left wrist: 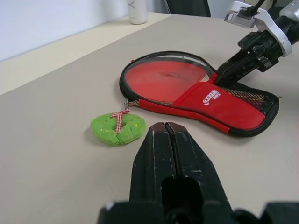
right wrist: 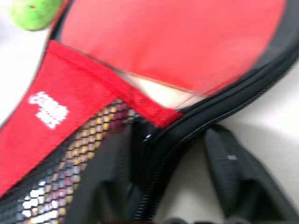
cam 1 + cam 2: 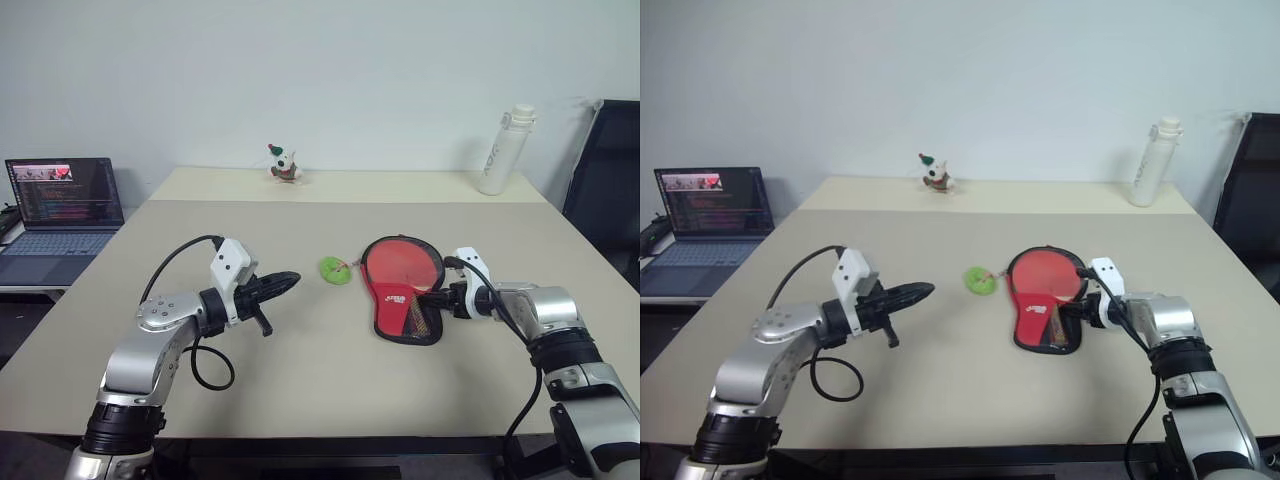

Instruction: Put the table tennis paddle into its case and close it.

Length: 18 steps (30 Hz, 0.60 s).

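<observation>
The surface (image 3: 300,380) carries the case (image 3: 405,300), which lies half open with the table tennis paddle (image 3: 402,263) inside, its red face showing. The right fingers (image 3: 434,300) are clamped on the case's black zipper edge, one finger on each side of it. The left fingers (image 1: 166,154) are pressed together and empty, with the green pull charm (image 1: 117,128) just beyond their tips.

The two head views look forward and down across the table (image 3: 300,330). Each wrist view looks along its fingers, the right very near the case (image 2: 79,140); all share it.
</observation>
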Available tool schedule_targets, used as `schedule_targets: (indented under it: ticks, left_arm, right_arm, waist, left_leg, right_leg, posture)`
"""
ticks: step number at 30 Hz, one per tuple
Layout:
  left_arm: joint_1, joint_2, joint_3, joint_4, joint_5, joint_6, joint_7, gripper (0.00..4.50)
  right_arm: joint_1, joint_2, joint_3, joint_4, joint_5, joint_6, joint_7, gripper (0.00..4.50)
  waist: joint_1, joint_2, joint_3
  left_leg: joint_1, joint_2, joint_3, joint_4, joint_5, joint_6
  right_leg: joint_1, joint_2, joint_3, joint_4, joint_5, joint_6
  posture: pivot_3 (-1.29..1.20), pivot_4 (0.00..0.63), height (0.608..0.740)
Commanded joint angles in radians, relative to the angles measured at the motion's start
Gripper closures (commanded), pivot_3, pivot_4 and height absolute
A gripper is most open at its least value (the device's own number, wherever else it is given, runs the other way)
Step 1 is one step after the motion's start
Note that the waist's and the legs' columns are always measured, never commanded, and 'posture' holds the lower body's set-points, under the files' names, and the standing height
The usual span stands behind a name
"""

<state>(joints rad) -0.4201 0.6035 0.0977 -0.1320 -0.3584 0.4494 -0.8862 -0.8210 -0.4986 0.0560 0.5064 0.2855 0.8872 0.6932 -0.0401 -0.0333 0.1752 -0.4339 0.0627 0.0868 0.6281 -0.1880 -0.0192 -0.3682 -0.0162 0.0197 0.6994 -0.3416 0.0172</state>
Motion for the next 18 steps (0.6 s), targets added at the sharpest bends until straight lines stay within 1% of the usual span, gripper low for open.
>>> schedule_targets:
  ticks: [1, 2, 4, 10, 13, 18]
  left_arm:
    - [0.018, 0.031, 0.033, -0.048, -0.031, -0.009, -0.012, 4.50]
    - [0.028, 0.041, 0.037, -0.049, -0.040, -0.004, -0.020, 4.50]
    - [0.051, 0.061, 0.048, -0.046, -0.066, 0.010, -0.043, 4.50]
    - [0.144, 0.154, 0.062, -0.071, -0.146, 0.036, -0.170, 4.50]
    - [0.177, 0.191, 0.071, -0.088, -0.171, 0.048, -0.204, 4.50]
    - [0.224, 0.240, 0.075, -0.103, -0.185, 0.047, -0.247, 4.50]
  right_arm:
    - [-0.007, 0.033, 0.013, 0.054, -0.014, 0.026, 0.002, 3.67]
    - [-0.019, 0.042, 0.000, 0.071, -0.008, 0.033, -0.001, 3.99]
    - [-0.045, 0.058, -0.019, 0.087, 0.008, 0.054, 0.006, 4.47]
    - [-0.101, 0.108, -0.048, 0.032, 0.073, 0.183, 0.050, 4.47]
    - [-0.083, 0.136, -0.045, -0.067, 0.111, 0.274, 0.056, 4.47]
    - [-0.005, 0.184, -0.043, -0.283, 0.169, 0.417, 0.017, 4.47]
  waist:
    - [-0.006, -0.001, -0.001]
    - [-0.009, -0.001, -0.001]
    - [-0.015, -0.001, -0.001]
    - [-0.025, -0.001, -0.001]
    - [-0.029, -0.001, -0.001]
    - [-0.024, -0.001, 0.000]
  left_leg:
    - [0.000, 0.000, 0.000, 0.000, 0.000, 0.000]
    - [0.001, 0.000, 0.000, 0.000, 0.000, 0.000]
    - [0.001, 0.000, 0.000, 0.000, -0.001, 0.002]
    - [0.001, 0.001, 0.000, -0.001, -0.001, 0.002]
    - [0.001, 0.001, 0.001, -0.002, -0.002, 0.002]
    - [-0.001, 0.001, 0.001, -0.004, -0.002, 0.003]
  right_leg:
    - [0.000, 0.000, 0.000, 0.000, 0.000, 0.000]
    - [0.000, 0.000, 0.000, 0.000, 0.000, 0.000]
    - [0.000, 0.000, 0.000, 0.001, 0.000, 0.000]
    - [-0.001, 0.000, 0.000, 0.002, 0.000, -0.001]
    - [-0.002, 0.000, 0.000, 0.002, 0.000, -0.001]
    - [-0.004, 0.000, 0.000, 0.002, 0.000, -0.001]
  posture:
    - [0.00, 0.150, 0.740]
    - [0.00, 0.150, 0.740]
    - [0.00, 0.150, 0.740]
    - [0.00, 0.150, 0.740]
    - [0.00, 0.150, 0.740]
    - [0.00, 0.150, 0.740]
